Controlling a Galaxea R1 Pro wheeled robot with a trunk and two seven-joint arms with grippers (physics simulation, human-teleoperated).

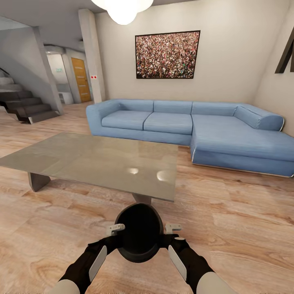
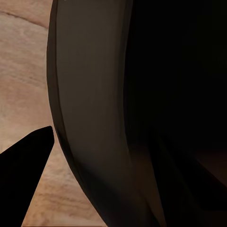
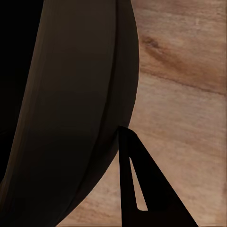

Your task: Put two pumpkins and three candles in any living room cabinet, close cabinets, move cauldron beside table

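Two grippers, left gripper [image 1: 115, 229] and right gripper [image 1: 173, 227], clamp rim of black round cauldron [image 1: 139, 237] from both sides. Looks heavy, stiff, smooth; rim best hold. Glossy grey-brown low table [image 1: 98, 161] just ahead.

My cauldron [image 1: 139, 232] is matte black, dark brown-grey up close. Table [image 1: 94, 157] at 12 o'clock: glossy grey-brown top. Sofa [image 1: 192, 122] at 1: pale blue. Floor [image 1: 245, 220]: light wood grain. Wall picture [image 1: 167, 54]: multicolour speckle, black frame
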